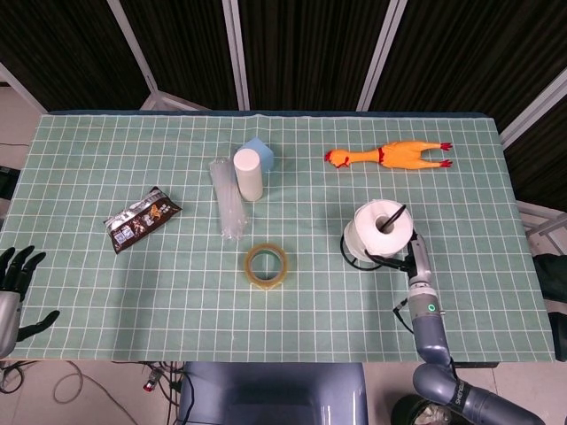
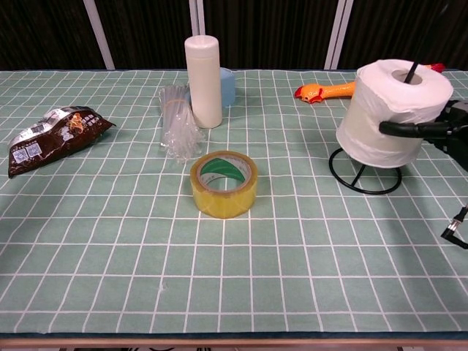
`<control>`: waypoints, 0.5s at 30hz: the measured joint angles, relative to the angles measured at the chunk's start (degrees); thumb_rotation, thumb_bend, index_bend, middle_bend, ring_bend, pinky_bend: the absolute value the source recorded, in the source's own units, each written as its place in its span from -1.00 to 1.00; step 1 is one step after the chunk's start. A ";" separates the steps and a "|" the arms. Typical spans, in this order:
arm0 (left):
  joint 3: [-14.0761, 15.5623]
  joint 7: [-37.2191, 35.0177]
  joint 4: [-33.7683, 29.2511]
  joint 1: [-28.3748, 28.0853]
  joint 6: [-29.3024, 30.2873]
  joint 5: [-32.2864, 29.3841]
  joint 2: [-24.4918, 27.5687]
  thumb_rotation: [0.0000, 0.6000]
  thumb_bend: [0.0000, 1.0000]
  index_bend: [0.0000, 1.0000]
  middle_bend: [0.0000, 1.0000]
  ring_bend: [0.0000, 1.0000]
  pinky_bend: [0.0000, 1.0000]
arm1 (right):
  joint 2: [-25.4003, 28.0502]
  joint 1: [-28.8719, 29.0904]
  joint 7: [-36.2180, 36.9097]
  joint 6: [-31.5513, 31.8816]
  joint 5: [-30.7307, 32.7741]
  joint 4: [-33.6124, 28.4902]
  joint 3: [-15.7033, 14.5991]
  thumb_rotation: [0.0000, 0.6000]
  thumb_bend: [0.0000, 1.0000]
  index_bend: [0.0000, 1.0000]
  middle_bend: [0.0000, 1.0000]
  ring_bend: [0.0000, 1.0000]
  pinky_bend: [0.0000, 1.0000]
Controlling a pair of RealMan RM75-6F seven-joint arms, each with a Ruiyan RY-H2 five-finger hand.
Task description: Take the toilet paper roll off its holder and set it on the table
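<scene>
A: What is found nearest the robot?

B: At the near left edge the left hand (image 1: 16, 270) is seen off the green gridded table (image 1: 106, 292), its fingers apart and nothing held. Nearer the middle a yellow roll of clear packing tape (image 2: 224, 183) is laid flat.

A: And the task's thing?

B: The white toilet paper roll (image 2: 398, 110) is gripped from its right side by the right hand (image 2: 455, 134), dark fingers (image 2: 409, 129) being pressed against its wall. It is held raised above the round base of the black wire holder (image 2: 365, 179), with the thin upright rod still threaded through its core.

A: How is it judged to handle?

B: It is taken to be light and soft, easily dented if squeezed hard, with a papery surface that is unlikely to slip. The side wall at mid-height is judged the best place for a hold. The holder looks light too and could be tipped if the core drags on the rod, so a straight lift is advised.

A: What room is left?

B: Bare cloth is seen in front of the holder and towards the near right edge. Farther back, an orange rubber chicken toy (image 1: 390, 155) is laid behind the holder, well apart. To the far left stand a white cylindrical bottle (image 2: 203, 80), a pale blue cup (image 2: 227, 86), a bundle of clear plastic sleeves (image 2: 178, 124) and a dark snack packet (image 2: 51, 135).
</scene>
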 measured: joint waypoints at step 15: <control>-0.12 -0.33 -0.15 0.13 0.25 -0.14 0.10 1.00 -0.92 -0.72 -0.88 -1.00 -1.00 | 12.00 0.49 -3.53 -1.51 1.96 -10.71 5.68 1.00 -0.95 -0.21 -0.43 -0.82 -1.00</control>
